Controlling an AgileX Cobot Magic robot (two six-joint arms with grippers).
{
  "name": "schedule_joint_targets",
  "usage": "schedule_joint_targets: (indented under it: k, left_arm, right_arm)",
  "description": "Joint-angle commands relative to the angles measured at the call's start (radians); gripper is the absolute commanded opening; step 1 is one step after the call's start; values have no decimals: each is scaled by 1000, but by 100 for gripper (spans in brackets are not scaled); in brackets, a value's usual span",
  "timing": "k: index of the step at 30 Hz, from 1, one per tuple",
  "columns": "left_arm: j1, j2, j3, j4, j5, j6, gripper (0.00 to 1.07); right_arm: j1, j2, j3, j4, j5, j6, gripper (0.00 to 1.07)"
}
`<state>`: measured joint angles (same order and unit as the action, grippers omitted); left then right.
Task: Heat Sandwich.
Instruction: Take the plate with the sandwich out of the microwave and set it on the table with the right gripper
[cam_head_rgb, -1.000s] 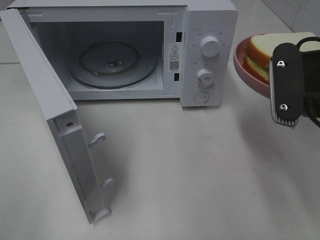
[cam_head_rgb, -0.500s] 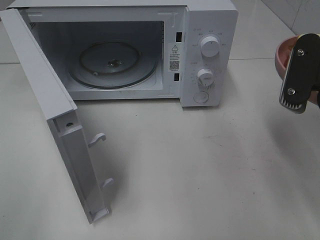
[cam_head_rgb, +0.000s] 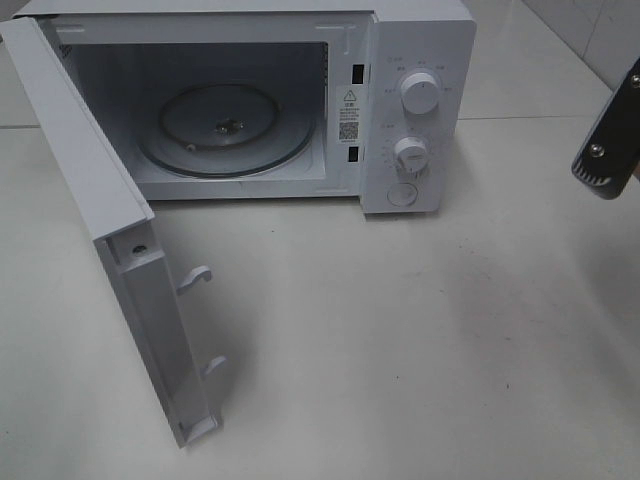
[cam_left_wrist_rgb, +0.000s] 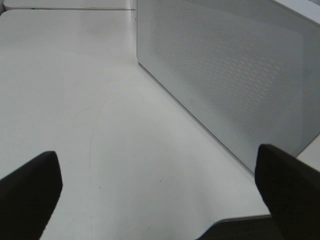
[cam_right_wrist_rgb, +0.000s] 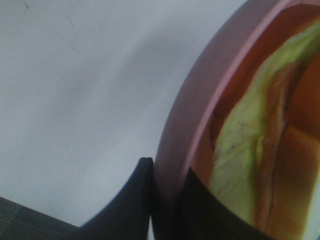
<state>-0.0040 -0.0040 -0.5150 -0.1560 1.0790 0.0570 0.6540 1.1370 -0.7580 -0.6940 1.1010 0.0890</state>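
**Plate gripped at the rim, oven waiting open**

On my right wrist feed the right hand (cam_right_wrist_rgb: 167, 200) is clamped on the rim of the pink plate (cam_right_wrist_rgb: 200, 100), one finger outside and one inside. The sandwich (cam_right_wrist_rgb: 260, 150) lies on that plate, lettuce and filling edge-on to the lens. From the high camera I get only a sliver of that hand (cam_head_rgb: 608, 140) at the far right edge; plate and sandwich are out of that picture.

The left hand (cam_left_wrist_rgb: 160, 195) has its fingers wide apart, holding nothing, low over the worktop (cam_left_wrist_rgb: 75, 100) beside the outer face of the microwave door (cam_left_wrist_rgb: 235, 75).

The microwave (cam_head_rgb: 250, 100) stands with the door swung fully open and the glass turntable (cam_head_rgb: 225, 125) bare.

My worry is the grip: a pinch on one edge lets the plate tip, and the sandwich could slide off. Travelling left, the plate could catch the control panel with its knobs (cam_head_rgb: 420, 92) or the cavity frame. I cannot watch the load from above just now, which makes tilt hard to judge.
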Motion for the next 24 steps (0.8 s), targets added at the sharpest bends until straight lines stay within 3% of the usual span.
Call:
schedule_joint_targets:
  k: [1, 24]
  left_arm:
    - [4, -17, 1, -3, -6, -3, 98]
    - [4, -17, 1, -3, -6, -3, 98]
  right_arm:
    - [3, -8, -4, -40, 6, 80, 3]
    - [3, 182, -4, -41, 14, 367, 4]
